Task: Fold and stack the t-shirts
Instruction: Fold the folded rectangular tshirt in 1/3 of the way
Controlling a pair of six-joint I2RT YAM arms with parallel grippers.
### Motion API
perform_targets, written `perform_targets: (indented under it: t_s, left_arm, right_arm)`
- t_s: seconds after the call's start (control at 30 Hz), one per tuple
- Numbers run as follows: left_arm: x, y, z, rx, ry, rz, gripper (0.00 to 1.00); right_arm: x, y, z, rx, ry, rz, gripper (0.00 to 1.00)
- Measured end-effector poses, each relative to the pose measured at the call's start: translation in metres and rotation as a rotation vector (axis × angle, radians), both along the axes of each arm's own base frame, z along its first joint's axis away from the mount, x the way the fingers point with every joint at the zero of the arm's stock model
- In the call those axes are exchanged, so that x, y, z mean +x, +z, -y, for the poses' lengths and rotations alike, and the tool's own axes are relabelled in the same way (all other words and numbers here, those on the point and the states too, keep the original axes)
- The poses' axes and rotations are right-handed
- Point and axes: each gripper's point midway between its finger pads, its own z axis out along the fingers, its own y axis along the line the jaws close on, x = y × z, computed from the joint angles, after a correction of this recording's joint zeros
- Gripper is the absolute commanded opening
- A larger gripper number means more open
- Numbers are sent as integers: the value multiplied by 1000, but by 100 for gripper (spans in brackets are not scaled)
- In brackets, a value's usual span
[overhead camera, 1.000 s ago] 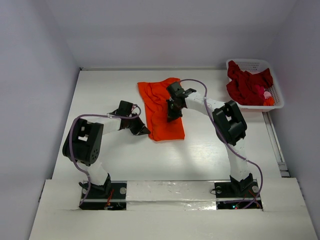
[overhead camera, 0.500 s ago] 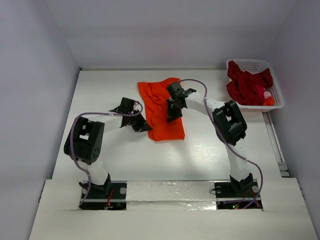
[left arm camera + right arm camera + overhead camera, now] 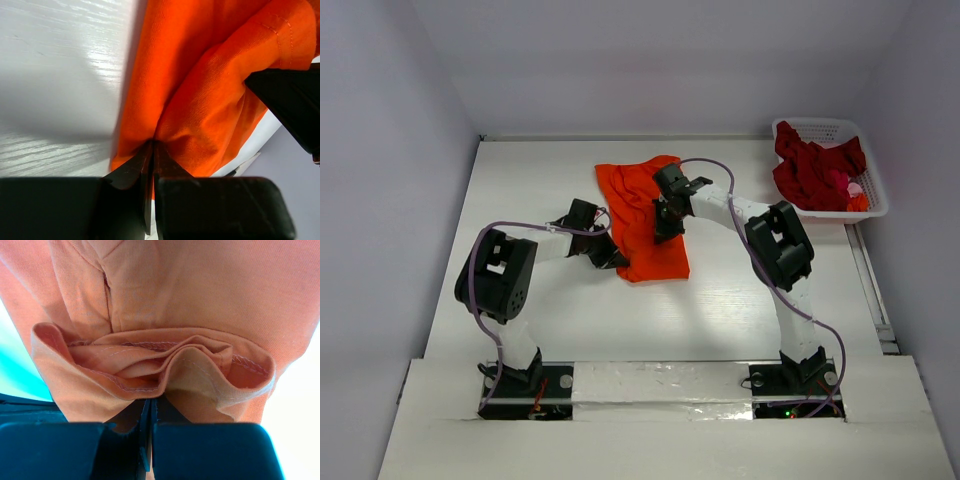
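The orange t-shirt [image 3: 638, 200] lies partly folded on the table [image 3: 540, 180], toward its far side, between the two arms. The left gripper [image 3: 151, 146] is clamped on a pinch of cloth at the shirt's near left edge, and the right gripper [image 3: 151, 401] is clamped on a bunched, hemmed fold at the shirt's right side. The dark red t-shirts [image 3: 810, 170] sit heaped in the white lattice basket [image 3: 825, 127] at the far right corner, well apart from the orange one.

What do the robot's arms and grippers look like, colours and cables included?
The left arm and right arm have white links joined by chunky black joint housings. A thin purple cable loops along each. The left gripper and right gripper are black, each with two tapered fingers.
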Motion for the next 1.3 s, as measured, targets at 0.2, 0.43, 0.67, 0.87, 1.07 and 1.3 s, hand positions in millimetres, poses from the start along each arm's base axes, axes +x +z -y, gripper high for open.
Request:
perform_targets:
  t_s: [0.2, 0.43, 0.67, 0.87, 1.07, 1.3]
  left_arm:
    - [-3, -1, -2, 9, -3, -8, 0]
    - [-12, -3, -7, 29, -11, -19, 0]
    - [-15, -3, -7, 29, -42, -15, 0]
    - [-20, -4, -5, 15, -99, -24, 0]
    - [-25, -4, 3, -12, -164, -35, 0]
    - [-39, -5, 17, -44, -273, -40, 0]
  right_arm:
    - [0, 0, 0, 0, 0, 0, 0]
    - [0, 0, -1, 3, 1, -2, 0]
    - [-1, 0, -1, 5, 3, -4, 0]
    - [-1, 0, -1, 8, 3, -6, 0]
    - [-2, 1, -2, 11, -1, -9, 0]
    - [-2, 1, -2, 13, -1, -11, 0]
